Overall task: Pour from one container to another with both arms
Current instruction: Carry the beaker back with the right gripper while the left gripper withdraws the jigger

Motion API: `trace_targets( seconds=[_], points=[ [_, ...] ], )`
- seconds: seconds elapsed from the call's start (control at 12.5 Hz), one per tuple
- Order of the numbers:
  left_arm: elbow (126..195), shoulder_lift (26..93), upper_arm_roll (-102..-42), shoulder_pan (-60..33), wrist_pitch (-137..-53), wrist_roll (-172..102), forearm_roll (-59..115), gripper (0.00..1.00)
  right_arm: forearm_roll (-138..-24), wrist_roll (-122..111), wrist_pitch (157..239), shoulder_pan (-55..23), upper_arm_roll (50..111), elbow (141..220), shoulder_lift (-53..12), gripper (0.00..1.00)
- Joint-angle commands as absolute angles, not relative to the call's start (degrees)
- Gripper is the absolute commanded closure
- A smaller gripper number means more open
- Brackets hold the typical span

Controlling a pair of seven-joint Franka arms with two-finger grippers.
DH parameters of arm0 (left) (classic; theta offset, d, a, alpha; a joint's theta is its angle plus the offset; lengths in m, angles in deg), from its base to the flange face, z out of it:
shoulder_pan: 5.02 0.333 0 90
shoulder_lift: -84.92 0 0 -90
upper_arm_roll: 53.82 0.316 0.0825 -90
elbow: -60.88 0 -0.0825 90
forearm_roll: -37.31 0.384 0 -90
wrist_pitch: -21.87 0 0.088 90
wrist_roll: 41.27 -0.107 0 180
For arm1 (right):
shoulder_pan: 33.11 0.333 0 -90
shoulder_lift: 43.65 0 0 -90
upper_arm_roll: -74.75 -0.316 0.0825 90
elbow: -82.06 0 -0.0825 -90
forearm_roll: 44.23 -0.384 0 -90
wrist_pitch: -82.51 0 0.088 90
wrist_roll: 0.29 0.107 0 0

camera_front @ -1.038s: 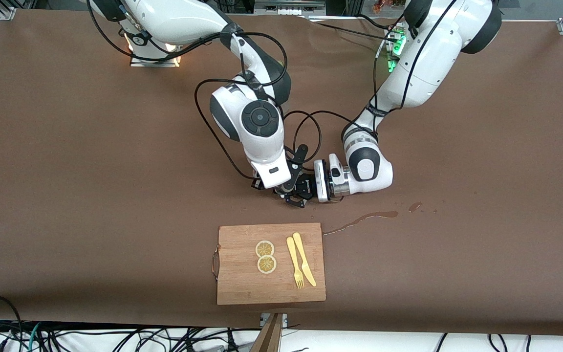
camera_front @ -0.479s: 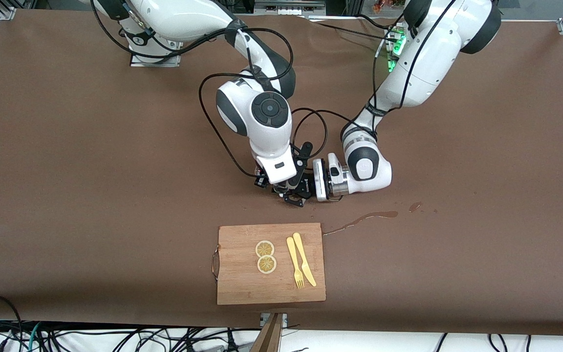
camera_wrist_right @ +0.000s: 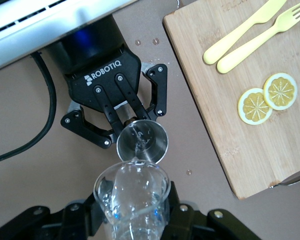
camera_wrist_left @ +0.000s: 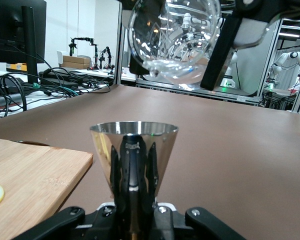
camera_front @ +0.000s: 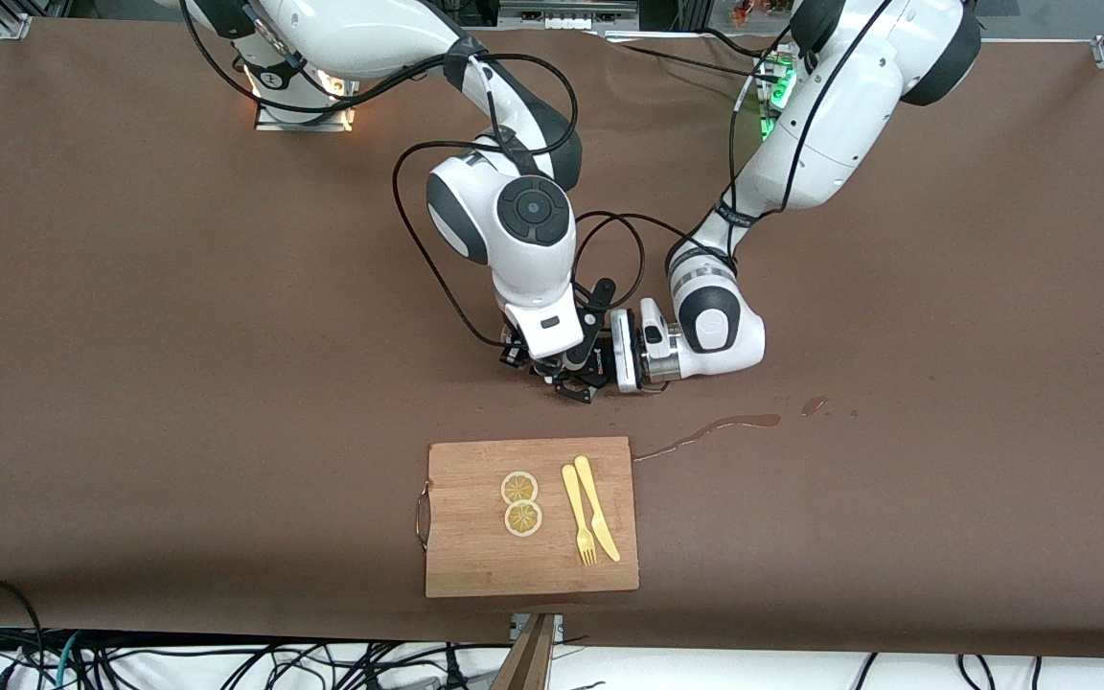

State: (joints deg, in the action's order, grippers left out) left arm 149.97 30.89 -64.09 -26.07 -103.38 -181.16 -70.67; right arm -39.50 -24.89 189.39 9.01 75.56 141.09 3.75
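My left gripper (camera_wrist_left: 134,172) is shut on a shiny metal cone cup (camera_wrist_left: 134,132), held upright just above the brown table. My right gripper (camera_wrist_right: 135,220) is shut on a clear glass beaker (camera_wrist_right: 132,192) with clear liquid in it. The beaker (camera_wrist_left: 172,35) is tilted, its lip over the mouth of the cup (camera_wrist_right: 142,141). In the front view the left gripper (camera_front: 602,362) and the right gripper (camera_front: 566,369) meet over mid-table, just farther from the camera than the board; both vessels are hidden there.
A wooden cutting board (camera_front: 475,556) lies nearer the camera, bearing two lemon slices (camera_front: 520,503), a yellow fork (camera_front: 577,513) and a knife (camera_front: 598,506). A wet streak (camera_front: 715,426) and a drop (camera_front: 813,405) mark the table toward the left arm's end.
The right arm has shifted its wrist slightly toward the left arm, keeping the beaker over the cup. The left hand has edged slightly toward the right arm.
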Motion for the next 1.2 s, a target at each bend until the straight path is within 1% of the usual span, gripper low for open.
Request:
trace_targets(
  seconds=[0.0,0.48,0.8,0.96,1.12],
  points=[
    [148.86,30.17,-64.10,-26.29,-103.20,-183.30,-73.52,1.00,-43.05,-24.80,187.98,7.16,74.93,140.51,2.59,0.96],
    [149.04,30.87,-64.01,-24.45,-103.11,-181.99,-73.52,1.00,-61.25,-38.58,187.63,-0.83,74.84,140.60,1.97,0.96],
    [150.52,34.11,-63.57,-20.76,-103.02,-176.02,-73.44,1.00,-70.40,-51.67,187.37,-6.29,74.93,142.26,2.06,0.96],
    [153.15,37.18,-63.40,-17.61,-103.02,-174.42,-73.17,1.00,-75.75,-58.78,184.66,-10.32,74.93,142.97,2.06,0.96],
    [154.30,38.68,-62.96,-13.22,-101.89,-174.59,-72.12,1.00,-82.08,-68.26,179.13,-16.64,74.93,144.37,2.06,0.96]
  ],
)
